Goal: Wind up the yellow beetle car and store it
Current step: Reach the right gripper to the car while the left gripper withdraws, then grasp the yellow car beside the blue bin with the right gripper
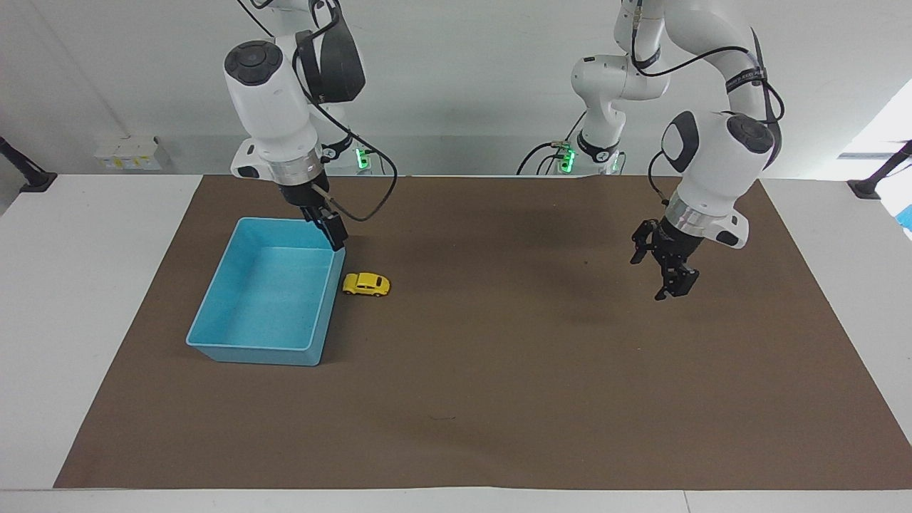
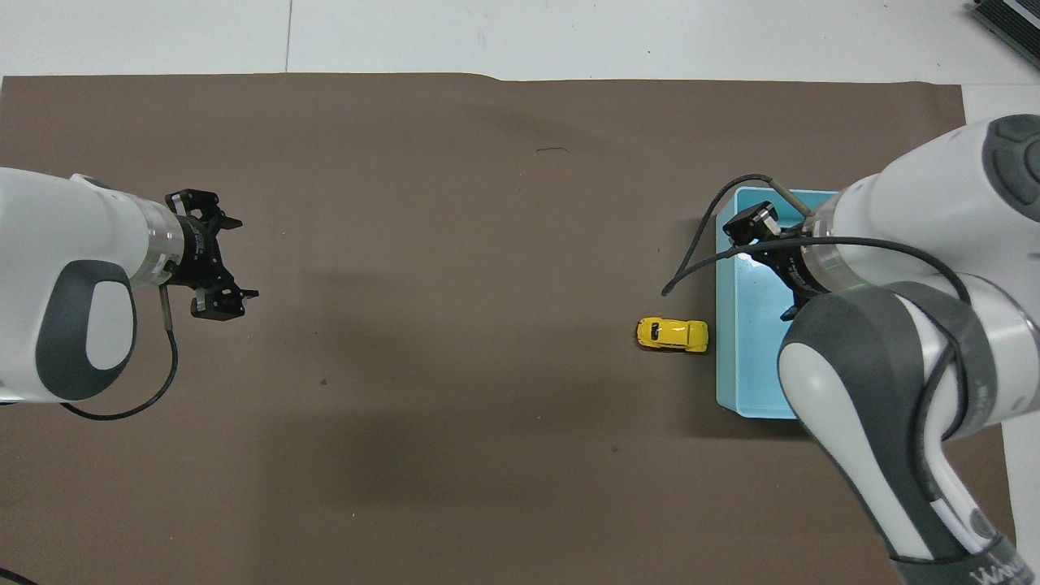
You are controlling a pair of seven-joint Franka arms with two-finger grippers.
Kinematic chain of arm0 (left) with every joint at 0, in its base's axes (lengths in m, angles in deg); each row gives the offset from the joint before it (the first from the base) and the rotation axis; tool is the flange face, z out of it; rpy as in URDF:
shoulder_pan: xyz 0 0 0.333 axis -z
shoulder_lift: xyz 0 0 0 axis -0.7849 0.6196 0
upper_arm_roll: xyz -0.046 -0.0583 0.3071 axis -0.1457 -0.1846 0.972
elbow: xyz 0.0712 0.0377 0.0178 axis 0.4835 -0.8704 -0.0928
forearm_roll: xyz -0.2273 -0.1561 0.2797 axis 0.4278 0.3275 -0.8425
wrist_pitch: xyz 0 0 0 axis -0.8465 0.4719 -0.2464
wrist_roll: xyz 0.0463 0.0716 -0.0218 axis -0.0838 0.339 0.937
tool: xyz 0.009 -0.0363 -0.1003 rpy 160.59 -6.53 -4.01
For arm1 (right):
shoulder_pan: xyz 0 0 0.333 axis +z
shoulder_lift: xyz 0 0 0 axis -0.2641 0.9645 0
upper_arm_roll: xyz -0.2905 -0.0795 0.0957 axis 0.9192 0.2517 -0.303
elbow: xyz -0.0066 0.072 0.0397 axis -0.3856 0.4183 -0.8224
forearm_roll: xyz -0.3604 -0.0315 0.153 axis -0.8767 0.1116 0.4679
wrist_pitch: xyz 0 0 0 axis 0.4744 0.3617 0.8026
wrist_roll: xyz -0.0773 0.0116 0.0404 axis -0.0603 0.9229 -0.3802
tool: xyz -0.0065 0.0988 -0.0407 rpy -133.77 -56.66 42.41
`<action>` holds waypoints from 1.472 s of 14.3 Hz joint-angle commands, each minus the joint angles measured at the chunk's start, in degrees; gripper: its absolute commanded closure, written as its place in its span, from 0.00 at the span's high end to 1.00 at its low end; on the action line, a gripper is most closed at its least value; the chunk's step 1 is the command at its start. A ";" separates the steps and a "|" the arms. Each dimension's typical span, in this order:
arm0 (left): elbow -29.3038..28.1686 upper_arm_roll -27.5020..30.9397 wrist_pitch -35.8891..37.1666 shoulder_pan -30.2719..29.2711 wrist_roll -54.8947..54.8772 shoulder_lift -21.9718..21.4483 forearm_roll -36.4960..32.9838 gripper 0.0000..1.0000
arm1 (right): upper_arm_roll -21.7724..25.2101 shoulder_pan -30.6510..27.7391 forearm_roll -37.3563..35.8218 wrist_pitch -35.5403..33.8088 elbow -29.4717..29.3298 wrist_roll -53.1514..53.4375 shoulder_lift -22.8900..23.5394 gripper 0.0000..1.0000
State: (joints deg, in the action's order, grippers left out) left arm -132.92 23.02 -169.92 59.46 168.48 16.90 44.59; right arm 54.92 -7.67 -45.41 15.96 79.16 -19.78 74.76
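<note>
The yellow beetle car stands on its wheels on the brown mat, close beside the long wall of the light blue bin, on the side toward the middle of the table. My right gripper hangs open over the half of the bin nearest the car, just short of the car, and holds nothing. My left gripper hovers open and empty over bare mat toward the left arm's end.
The bin has nothing in it. A brown mat covers most of the white table. The right arm's forearm covers much of the bin in the overhead view.
</note>
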 commanded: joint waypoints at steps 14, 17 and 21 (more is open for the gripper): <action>19.29 -0.39 8.44 -3.09 -46.13 0.22 -1.12 1.00 | -0.28 6.50 -8.03 23.60 16.94 49.30 5.95 1.00; 21.48 -0.39 8.35 -4.23 -53.44 0.13 -1.65 1.00 | -0.28 7.82 -10.66 26.33 19.49 50.79 7.70 1.00; 23.08 -0.39 10.10 -6.69 -72.40 -0.83 -1.73 1.00 | -0.20 9.05 -17.52 30.47 22.05 56.58 9.90 1.00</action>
State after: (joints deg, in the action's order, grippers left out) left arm -110.64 23.32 -161.72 53.89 104.22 16.61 43.55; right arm 54.91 1.46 -60.00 44.47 100.18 33.80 83.91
